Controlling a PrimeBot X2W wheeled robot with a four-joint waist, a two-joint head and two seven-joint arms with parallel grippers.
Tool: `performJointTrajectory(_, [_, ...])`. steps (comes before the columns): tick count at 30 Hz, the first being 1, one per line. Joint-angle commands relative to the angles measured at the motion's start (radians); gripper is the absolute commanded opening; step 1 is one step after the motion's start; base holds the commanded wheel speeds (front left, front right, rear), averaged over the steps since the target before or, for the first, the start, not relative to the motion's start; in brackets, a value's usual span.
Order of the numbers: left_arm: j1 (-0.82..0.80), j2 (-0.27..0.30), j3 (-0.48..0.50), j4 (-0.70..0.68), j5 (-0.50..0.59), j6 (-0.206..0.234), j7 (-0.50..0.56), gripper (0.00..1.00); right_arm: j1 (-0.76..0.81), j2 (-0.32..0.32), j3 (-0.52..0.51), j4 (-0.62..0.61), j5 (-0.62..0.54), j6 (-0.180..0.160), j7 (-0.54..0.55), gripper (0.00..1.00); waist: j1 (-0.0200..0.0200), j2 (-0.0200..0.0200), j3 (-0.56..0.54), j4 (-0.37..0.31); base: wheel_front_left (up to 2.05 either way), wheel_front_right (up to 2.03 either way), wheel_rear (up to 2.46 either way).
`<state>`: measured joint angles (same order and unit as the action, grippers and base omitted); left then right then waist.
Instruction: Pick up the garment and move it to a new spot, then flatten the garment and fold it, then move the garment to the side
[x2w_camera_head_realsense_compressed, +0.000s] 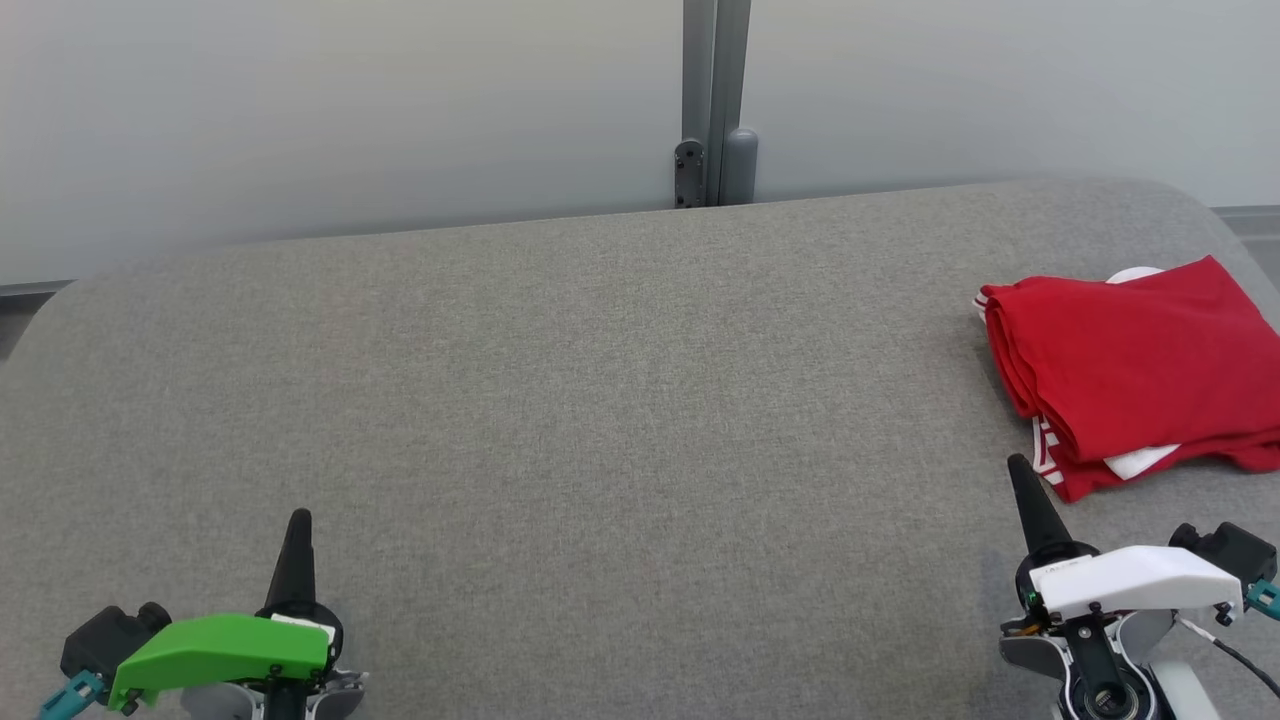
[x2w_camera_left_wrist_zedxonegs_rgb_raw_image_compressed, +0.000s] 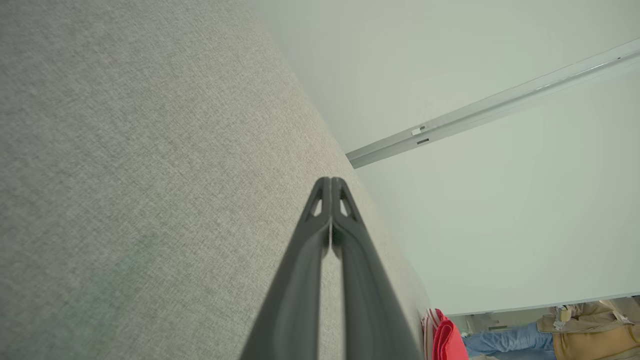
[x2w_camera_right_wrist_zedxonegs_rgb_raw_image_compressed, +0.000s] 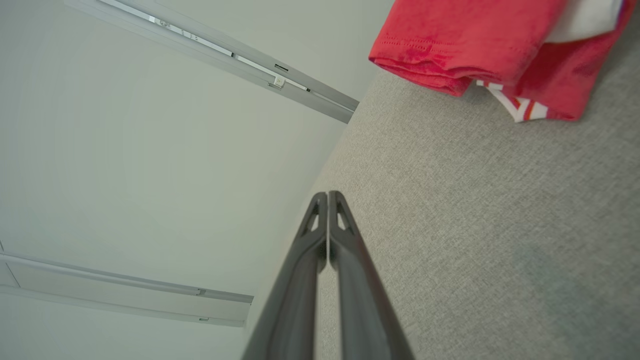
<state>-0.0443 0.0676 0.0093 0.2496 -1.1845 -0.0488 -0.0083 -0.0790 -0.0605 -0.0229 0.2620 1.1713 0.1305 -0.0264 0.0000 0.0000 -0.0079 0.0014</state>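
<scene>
Garment (x2w_camera_head_realsense_compressed: 1130, 370), red w/ white trim, lies folded at the far right of the grey padded surface (x2w_camera_head_realsense_compressed: 600, 400), its right side cut off by head view's edge, close to the surface's rounded far-right corner. Open grey cloth runs from the left edge across to it; far edge meets a pale wall w/ a grey post (x2w_camera_head_realsense_compressed: 715, 100). Near left sits the left gripper (x2w_camera_head_realsense_compressed: 299, 520); near right the right gripper (x2w_camera_head_realsense_compressed: 1018, 470), just short of the garment, not touching. Both have fingers pressed together, holding nothing. Left wrist view catches a person (x2w_camera_left_wrist_zedxonegs_rgb_raw_image_compressed: 575, 335) in jeans beyond the garment; right wrist view shows a striped hem (x2w_camera_right_wrist_zedxonegs_rgb_raw_image_compressed: 520, 107) under the folds.
</scene>
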Motion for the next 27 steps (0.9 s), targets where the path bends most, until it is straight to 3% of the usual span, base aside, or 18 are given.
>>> performJointTrajectory(1, [-0.026, -0.001, 0.010, -0.009, -0.023, -0.009, 0.008, 0.00, -0.022, -0.006, -0.007, -0.013, 0.027, 0.000, 0.008, 0.00, 0.0000, 0.0000, 0.000, 0.000, 0.00, 0.00, 0.00])
performJointTrajectory(27, [-0.050, -0.009, 0.061, -0.008, -0.234, -0.049, 0.069, 0.00, -0.029, -0.004, -0.043, -0.017, 0.248, 0.000, 0.070, 0.00, 0.0000, 0.0000, 0.005, -0.001, 0.00, 0.00, 0.00])
